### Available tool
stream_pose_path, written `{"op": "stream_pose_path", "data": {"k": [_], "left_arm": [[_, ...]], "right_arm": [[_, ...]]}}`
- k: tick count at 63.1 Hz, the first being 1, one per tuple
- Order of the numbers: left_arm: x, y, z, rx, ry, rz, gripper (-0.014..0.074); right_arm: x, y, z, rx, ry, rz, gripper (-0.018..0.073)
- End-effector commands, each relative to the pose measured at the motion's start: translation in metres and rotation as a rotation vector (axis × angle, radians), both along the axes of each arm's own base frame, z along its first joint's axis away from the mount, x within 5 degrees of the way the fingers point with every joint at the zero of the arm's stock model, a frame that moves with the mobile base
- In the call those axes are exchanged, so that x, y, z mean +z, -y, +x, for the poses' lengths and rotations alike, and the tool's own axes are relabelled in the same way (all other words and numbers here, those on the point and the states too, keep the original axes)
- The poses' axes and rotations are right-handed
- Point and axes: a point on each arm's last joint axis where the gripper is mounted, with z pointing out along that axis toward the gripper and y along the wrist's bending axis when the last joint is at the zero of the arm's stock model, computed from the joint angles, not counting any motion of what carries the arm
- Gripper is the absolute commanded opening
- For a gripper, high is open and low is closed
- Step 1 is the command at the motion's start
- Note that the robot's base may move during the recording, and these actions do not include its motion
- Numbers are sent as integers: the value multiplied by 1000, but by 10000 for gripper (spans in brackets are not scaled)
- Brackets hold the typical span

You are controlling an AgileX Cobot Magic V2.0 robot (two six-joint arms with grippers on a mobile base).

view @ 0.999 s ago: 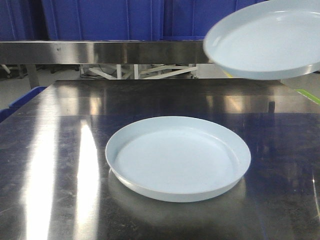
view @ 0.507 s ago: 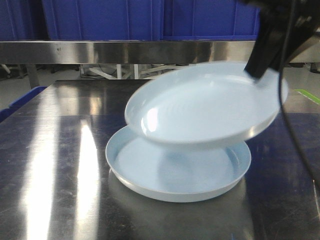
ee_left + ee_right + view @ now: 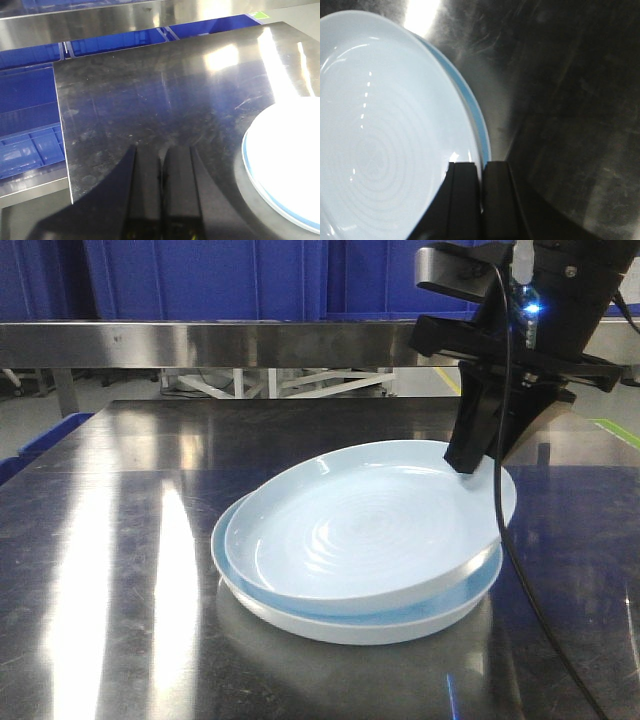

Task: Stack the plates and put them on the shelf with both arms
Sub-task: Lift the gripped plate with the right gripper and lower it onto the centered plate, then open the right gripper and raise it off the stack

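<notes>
Two pale bluish-white plates sit on the dark steel tabletop. The upper plate [image 3: 370, 530] rests tilted inside the lower plate [image 3: 330, 618], its right side raised. My right gripper [image 3: 470, 465] is shut on the upper plate's right rim; in the right wrist view [image 3: 481, 165] the rim [image 3: 470, 120] passes between the fingers. My left gripper [image 3: 161, 155] is shut and empty, well above the table left of the plates [image 3: 285, 165]. The steel shelf rail [image 3: 200, 343] runs across the back.
Big blue crates [image 3: 200, 280] stand behind the shelf rail. A blue crate [image 3: 27, 125] lies below the table's left edge [image 3: 62, 150]. A black cable [image 3: 510, 530] hangs from the right arm across the plates' right side.
The right arm brought the upper plate down from high at the right and lowered it, tilted, into the lower plate. The lower plate has not moved.
</notes>
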Motion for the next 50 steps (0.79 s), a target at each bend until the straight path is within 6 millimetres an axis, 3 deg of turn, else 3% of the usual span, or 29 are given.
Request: {"op": "stream_pose_path", "data": {"k": [1,13,20,41,50], "left_arm": [[18,2,2,-8,104,-59,84],[18,2,2,-8,104,-59,84],[18,2,2,-8,104,-59,84],[18,2,2,-8,102,-59,84],[18,2,2,-8,103,-57,84]], "right_arm": [[26,-2,-1,-3,85,51,106],[26,-2,-1,0,81,50,388],[30,-1,-3,0,90,52,492],[63,7,-24,26,148,39,509],[67,10,-33,36,116,29,508]]}}
